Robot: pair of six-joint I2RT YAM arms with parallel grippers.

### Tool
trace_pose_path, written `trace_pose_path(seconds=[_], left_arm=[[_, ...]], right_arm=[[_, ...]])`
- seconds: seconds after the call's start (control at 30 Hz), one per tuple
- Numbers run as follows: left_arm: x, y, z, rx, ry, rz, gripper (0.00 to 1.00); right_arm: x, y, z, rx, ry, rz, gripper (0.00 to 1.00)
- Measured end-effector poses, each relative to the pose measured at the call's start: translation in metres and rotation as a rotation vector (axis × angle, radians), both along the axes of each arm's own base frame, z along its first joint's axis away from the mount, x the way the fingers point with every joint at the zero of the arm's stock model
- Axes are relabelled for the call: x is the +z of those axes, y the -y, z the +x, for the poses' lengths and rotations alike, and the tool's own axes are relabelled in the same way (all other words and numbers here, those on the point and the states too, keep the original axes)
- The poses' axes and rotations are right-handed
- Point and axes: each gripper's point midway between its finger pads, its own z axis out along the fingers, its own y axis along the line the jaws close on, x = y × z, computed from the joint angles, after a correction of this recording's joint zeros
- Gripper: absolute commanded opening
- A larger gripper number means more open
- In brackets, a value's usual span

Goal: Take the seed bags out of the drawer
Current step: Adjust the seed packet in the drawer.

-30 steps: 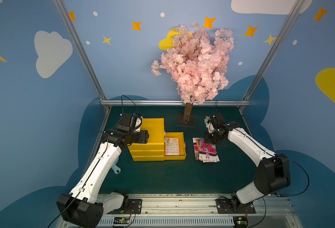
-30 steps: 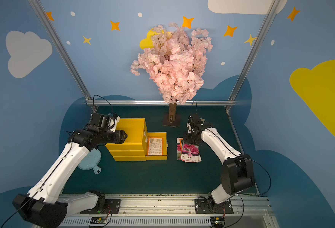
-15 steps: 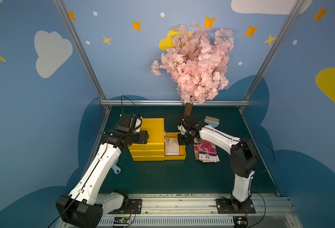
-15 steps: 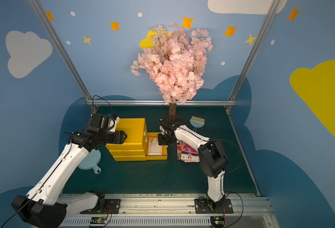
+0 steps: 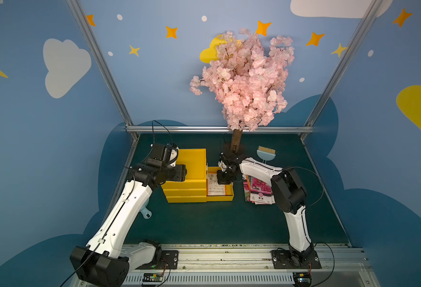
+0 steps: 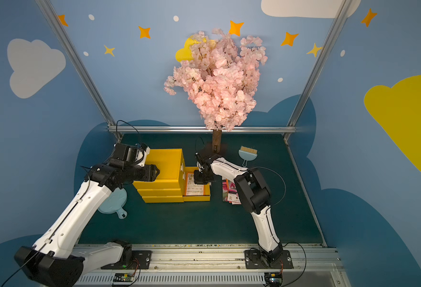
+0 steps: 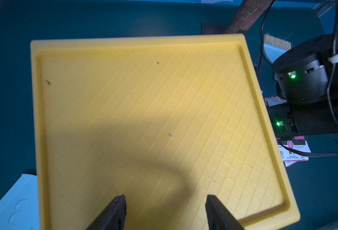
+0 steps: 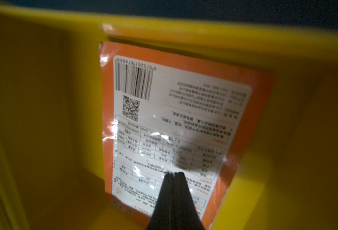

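The yellow drawer (image 5: 229, 197) (image 6: 197, 198) stands pulled out to the right of the yellow three-drawer cube (image 5: 192, 161). One seed bag (image 5: 214, 190) (image 6: 194, 190) lies in it, orange-and-white printed back up (image 8: 164, 119). My right gripper (image 5: 223, 180) (image 6: 200, 179) (image 8: 173, 173) is shut and empty, pointing down at the bag's white back, close above it. Several seed bags (image 5: 259, 188) (image 6: 230, 192) with pink flowers lie stacked on the mat right of the drawer. My left gripper (image 5: 185, 172) (image 6: 157, 171) (image 7: 165, 201) stands open over the cube's ribbed top (image 7: 144, 99).
A pink blossom tree (image 5: 236, 141) stands behind the drawer. A light-blue brush (image 5: 266, 152) lies at the back right. A light-blue dustpan (image 6: 112, 202) lies left of the cube, under my left arm. Blue walls and metal posts enclose the green mat.
My right arm has swung left from over the stacked bags on the mat to over the open drawer, jaws staying shut. The left arm has not moved.
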Motion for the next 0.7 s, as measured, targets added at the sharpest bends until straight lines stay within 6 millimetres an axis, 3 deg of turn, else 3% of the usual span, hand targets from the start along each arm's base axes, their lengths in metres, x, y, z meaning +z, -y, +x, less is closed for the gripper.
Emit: trace_pose_path(seconds=[0.37, 0.57, 0.7], left_arm=[[0.0, 0.0, 0.0, 0.0, 0.0, 0.001, 0.68], [0.0, 0.0, 0.0, 0.0, -0.001, 0.001, 0.68], [0.0, 0.0, 0.0, 0.0, -0.001, 0.001, 0.68]], right_arm=[[0.003, -0.025, 0.001, 0.017, -0.013, 0.059, 0.0], [0.012, -0.044, 0.0, 0.021, -0.05, 0.181, 0.0], [0.01, -0.046, -0.002, 0.021, -0.064, 0.195, 0.0]])
